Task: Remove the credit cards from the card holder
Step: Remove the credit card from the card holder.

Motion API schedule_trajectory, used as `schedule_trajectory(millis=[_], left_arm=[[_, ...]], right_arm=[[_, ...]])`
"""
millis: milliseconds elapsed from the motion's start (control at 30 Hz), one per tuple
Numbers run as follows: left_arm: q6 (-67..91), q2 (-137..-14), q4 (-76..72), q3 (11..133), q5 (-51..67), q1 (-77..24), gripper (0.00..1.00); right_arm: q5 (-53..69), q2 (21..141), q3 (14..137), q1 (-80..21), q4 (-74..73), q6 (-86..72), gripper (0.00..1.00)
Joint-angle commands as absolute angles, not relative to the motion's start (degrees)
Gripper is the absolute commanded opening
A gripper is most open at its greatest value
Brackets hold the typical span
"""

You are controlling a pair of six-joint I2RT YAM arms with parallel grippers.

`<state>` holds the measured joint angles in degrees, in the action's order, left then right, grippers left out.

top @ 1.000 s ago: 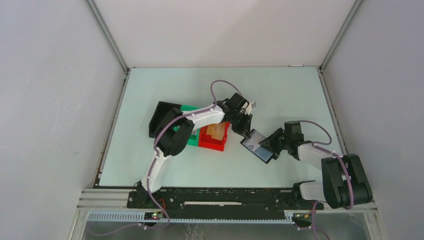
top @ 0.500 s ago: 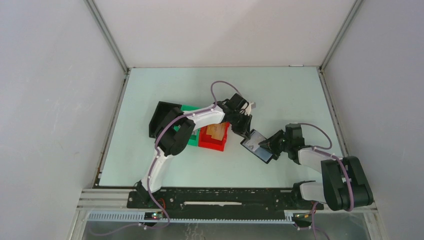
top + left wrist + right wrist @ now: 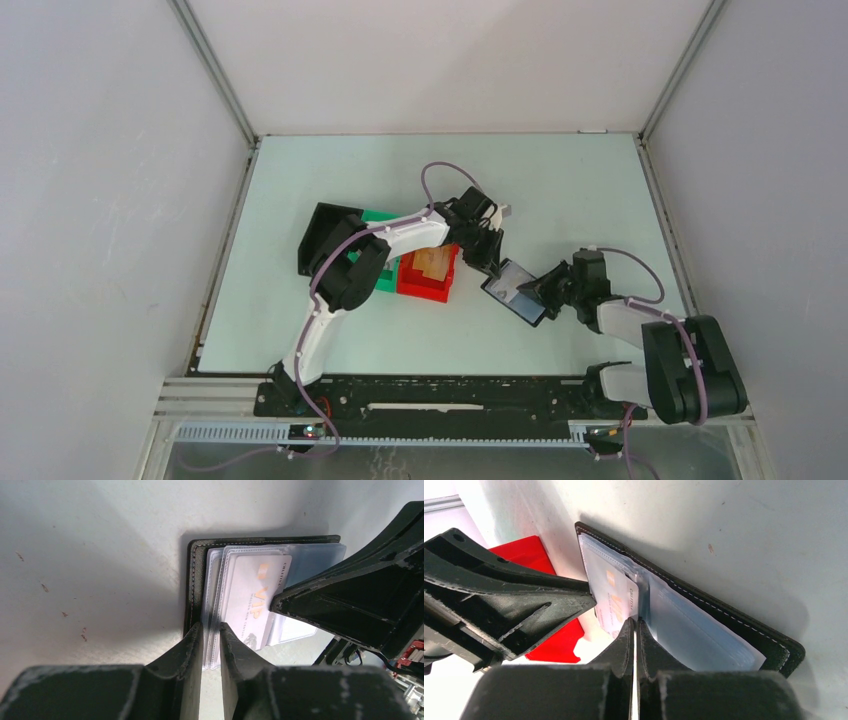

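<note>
Right claw [image 3: 634,624] is clenched on the edge of a pale credit card [image 3: 618,600] — the card sits among the clear sleeves of the open card holder [image 3: 704,635], flat on the desk [image 3: 580,180], right of centre. Beyond it, left claw [image 3: 211,630] pinches the card holder's sleeve edges.

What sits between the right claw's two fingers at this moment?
The thin edge of a pale credit card that sits partly inside the open card holder. The right wrist view shows the right claw closed on it.
</note>
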<state>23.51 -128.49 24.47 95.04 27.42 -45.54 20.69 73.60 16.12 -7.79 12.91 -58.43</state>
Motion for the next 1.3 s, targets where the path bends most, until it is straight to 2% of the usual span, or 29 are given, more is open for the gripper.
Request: schedule_trajectory(millis=[0,367,767,1267], left_arm=[[23.7,-129.9,26.0,94.4,27.6,-46.3,0.22],[25.4,-129.5,24.2,93.6,29.7,-44.7,0.21],[25.7,-129.2,23.7,93.5,30.2,-44.3,0.21],[25.6,-127.0,23.6,93.4,28.9,-43.7,0.21]], right_arm=[[20.0,70.3,16.0,-7.0,11.3,-57.3,0.0],[21.2,60.5,15.5,-2.3,-1.1,-51.0,0.0],[22.5,57.4,13.0,1.0,-3.3,-51.2,0.0],[23.3,45.7,12.9,4.6,-13.5,-48.8,0.0]])
